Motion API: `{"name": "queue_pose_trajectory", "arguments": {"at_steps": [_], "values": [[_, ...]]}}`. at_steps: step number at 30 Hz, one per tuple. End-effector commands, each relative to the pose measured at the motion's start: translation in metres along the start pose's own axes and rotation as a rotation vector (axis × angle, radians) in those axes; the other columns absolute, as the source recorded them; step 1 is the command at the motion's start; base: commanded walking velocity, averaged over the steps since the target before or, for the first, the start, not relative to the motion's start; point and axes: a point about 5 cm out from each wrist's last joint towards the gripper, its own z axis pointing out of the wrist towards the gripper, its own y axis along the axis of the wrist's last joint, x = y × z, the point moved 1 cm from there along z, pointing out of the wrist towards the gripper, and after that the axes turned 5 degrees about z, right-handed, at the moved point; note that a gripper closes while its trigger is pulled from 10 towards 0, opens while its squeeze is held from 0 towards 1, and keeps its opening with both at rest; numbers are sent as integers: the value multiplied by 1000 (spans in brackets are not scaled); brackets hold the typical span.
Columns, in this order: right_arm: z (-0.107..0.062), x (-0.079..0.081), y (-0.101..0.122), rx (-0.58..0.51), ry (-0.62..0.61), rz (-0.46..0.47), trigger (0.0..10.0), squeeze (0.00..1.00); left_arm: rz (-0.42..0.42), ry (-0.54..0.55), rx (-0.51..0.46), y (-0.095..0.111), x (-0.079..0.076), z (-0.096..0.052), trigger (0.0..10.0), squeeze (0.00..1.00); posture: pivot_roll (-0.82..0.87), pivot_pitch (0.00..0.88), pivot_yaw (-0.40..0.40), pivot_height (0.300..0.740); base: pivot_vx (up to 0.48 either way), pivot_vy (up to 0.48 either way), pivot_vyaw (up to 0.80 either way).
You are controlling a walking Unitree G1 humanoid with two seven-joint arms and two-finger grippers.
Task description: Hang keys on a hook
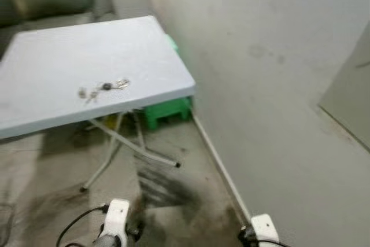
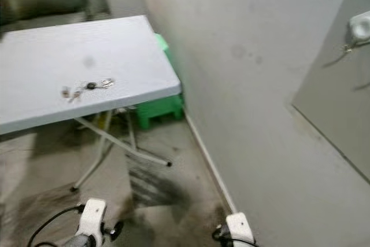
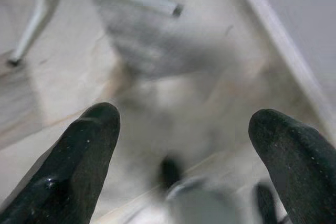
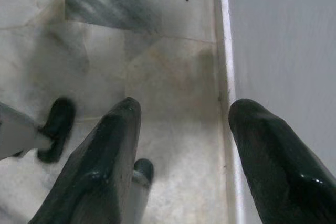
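Left tool [image 3: 184, 129]: fingers spread wide, nothing between, pointing down at the floor [image 3: 68, 77]. Wrist cam blurred; shows a table leg [image 3: 31, 19] w/ dark foot cap and a second white tube end.

Right tool [image 4: 184, 129]: also spread, empty, aimed at the floor hard by the wall. Its wrist cam shows the white baseboard [image 4: 227, 51] running along the floor edge, plus a dark-veined marble tile, sharper than in the head views.

Head views: both arms hang low at frame bottom, white wrist housings, black cable on the left arm.

Keys [image 1: 104, 89] lie flat on the table [image 1: 52, 50], near its front edge, towards the centre; small bunch, metal bits strung out w/ a dark fob in the middle. Well apart from both tools.

Table: pale grey-blue top, smooth, rectangular, on crossed white tube legs. Green plastic crate [image 1: 167, 111] beneath its right side, against the wall.

Right eye view alone catches a white hook [image 2: 359, 27] on a grey panel, up the right-hand wall. Wall plain, off-white, scuffed. Floor beige stone, dirty smears.
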Motion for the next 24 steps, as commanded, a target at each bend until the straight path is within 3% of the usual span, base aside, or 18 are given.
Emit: {"name": "queue_pose_trajectory", "arguments": {"at_steps": [1,10,15,19,21,24], "values": [[6,5,25,-109,26,10,10000,0,1,29,-109,24,15,2,10000,0,-16,45,12,740,0,0,800],[7,6,51,-254,60,27,10000,0,-8,23,-296,59,13,5,10000,0,-25,61,18,740,0,0,800],[3,5,85,-456,74,79,10000,0,26,3,-483,91,10,-1,10000,0,-25,67,18,740,0,0,800],[-2,10,102,-562,96,97,10000,0,18,31,-548,105,12,-4,10000,0,-31,71,16,740,0,0,800],[-3,11,111,-600,117,175,10000,0,17,63,-579,114,15,-5,10000,0,-30,70,15,740,0,0,0],[-5,10,125,-653,104,157,10000,0,-1,52,-623,127,15,-7,10000,0,-31,69,15,740,0,0,0]]}}
